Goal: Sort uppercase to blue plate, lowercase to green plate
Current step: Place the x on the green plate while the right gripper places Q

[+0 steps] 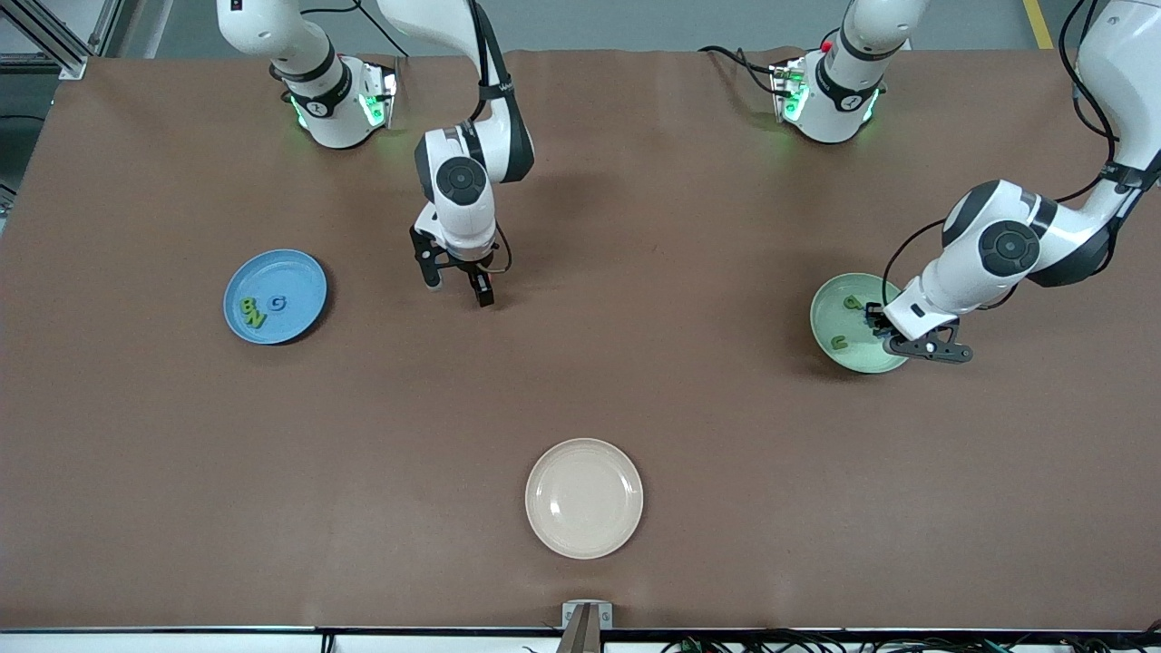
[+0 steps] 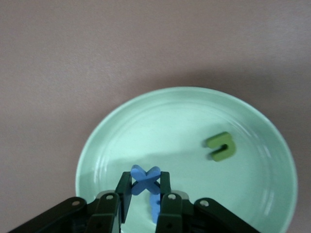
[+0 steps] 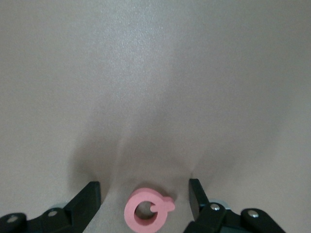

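Worktop (image 1: 635, 363) of brown material carries 3 plates. The blue plate (image 1: 308, 272) lies toward the right arm's end and holds 3 capitals: a green B (image 1: 247, 306), a green N (image 1: 257, 319) touching it, and a blue G (image 1: 278, 303) just beside them. The green plate (image 1: 821, 317) lies toward the left arm's end; a green p (image 1: 853, 302) and a green u (image 1: 839, 343) rest in it, apart from each other. A cream plate (image 1: 584, 498) sits nearest the front camera, between the 2 ends of the worktop, with nothing on it.

The left tool (image 2: 144, 191) hangs low over the green plate (image 2: 116, 131) at the edge toward its own arm, its fingers (image 2: 123, 190) closed tight on a blue x (image 2: 145, 179) that is held flat between them. In the left wrist view a second blue piece (image 2: 155, 206) shows just under the x, mostly hidden, so its letter cannot be told. The green u (image 2: 221, 146) lies flat on the plate floor, well clear of the tool.

The right tool (image 1: 458, 286) is down at the bare worktop between the blue plate and the middle, fingers spread wide. In the right wrist view a pink rounded letter (image 3: 147, 211) lies flat on the worktop between the 2 fingers (image 3: 86, 200), touching neither; the right tool (image 3: 143, 199) holds nothing.
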`<state>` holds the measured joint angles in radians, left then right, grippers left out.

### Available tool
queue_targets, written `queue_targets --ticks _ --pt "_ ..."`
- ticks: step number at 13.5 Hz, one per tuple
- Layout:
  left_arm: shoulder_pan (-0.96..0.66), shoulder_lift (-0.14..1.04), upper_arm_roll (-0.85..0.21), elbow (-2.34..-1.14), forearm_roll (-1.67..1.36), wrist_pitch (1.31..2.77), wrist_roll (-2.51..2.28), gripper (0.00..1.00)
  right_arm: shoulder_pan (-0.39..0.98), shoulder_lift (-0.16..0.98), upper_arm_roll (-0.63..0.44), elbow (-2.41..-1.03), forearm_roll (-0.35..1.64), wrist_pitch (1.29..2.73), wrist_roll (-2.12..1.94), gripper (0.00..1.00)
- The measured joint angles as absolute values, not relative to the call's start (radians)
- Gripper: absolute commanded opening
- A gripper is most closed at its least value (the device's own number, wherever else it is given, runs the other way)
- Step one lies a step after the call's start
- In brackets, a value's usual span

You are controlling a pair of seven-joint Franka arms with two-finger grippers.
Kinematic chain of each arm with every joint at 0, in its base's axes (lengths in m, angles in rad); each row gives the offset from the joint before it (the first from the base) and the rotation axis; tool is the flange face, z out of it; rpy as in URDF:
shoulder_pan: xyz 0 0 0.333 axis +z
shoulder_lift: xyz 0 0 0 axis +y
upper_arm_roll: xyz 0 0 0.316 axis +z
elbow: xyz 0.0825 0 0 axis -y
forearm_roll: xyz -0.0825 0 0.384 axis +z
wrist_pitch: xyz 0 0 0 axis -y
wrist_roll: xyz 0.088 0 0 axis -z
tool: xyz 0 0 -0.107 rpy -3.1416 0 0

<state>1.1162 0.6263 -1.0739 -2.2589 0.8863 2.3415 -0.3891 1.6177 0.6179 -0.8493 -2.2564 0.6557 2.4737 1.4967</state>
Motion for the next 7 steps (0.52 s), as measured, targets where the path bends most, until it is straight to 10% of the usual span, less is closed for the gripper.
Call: queue_targets --ticks 1,3,7 --pt "1.116 0.643 -1.070 -2.254 0.900 2.342 -0.389 0.27 1.610 0.618 -0.848 -2.243 0.657 2.455 1.497 0.80" --pt "1.115 0.666 -1.068 -2.246 0.909 2.342 -0.389 0.98 1.603 0.618 -0.846 -2.231 0.662 2.444 1.497 0.77" --pt "1.113 0.670 -1.068 -2.241 0.911 2.341 -0.389 0.99 1.600 0.618 -0.844 -2.226 0.663 2.444 1.497 0.69"
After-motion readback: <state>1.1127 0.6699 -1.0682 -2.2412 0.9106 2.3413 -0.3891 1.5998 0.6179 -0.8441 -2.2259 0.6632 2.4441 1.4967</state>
